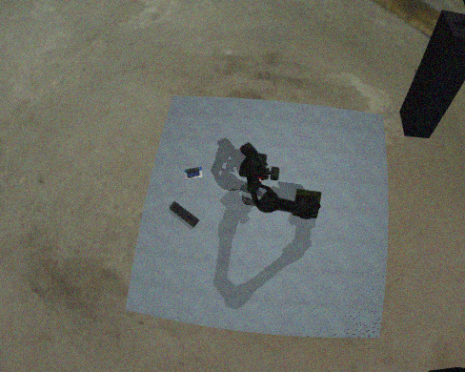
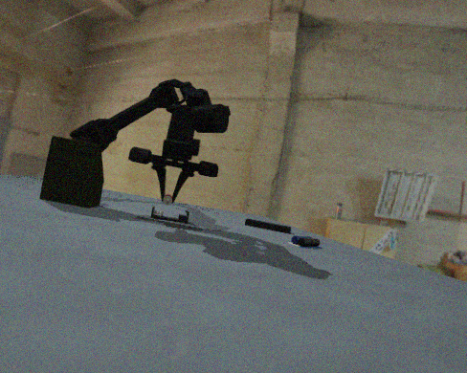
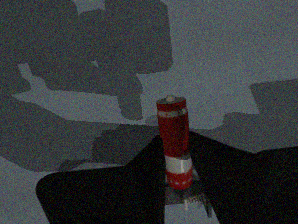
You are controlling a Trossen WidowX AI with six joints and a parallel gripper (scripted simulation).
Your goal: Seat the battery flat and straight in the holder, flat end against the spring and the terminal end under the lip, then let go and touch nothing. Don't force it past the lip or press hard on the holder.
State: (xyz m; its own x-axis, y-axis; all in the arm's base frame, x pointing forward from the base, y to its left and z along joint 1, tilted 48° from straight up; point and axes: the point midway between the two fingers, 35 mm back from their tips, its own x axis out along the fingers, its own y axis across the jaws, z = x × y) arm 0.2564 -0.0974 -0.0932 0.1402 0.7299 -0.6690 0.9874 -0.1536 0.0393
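Note:
The battery [image 2: 167, 198] [image 3: 173, 132] is red with a pale band near its flat end. In the wrist view its small terminal end points to the top of the picture. My gripper [image 2: 168, 201] [image 3: 174, 139] is shut on the battery and holds it up off the mat. The holder [image 1: 247, 198] [image 2: 169, 218] [image 3: 175, 197] is a small dark tray with raised ends, standing on the blue mat [image 1: 342, 286]. In the wrist view it lies beyond the battery's flat end, partly hidden by the battery and the fingers. Its metal spring shows faintly there.
A dark bar [image 1: 184, 215] [image 2: 268, 226] lies on the mat away from the holder. A small blue and black object [image 1: 193, 173] [image 2: 305, 241] lies near it, on something white. The arm's base [image 1: 308, 204] [image 2: 73, 172] stands on the mat.

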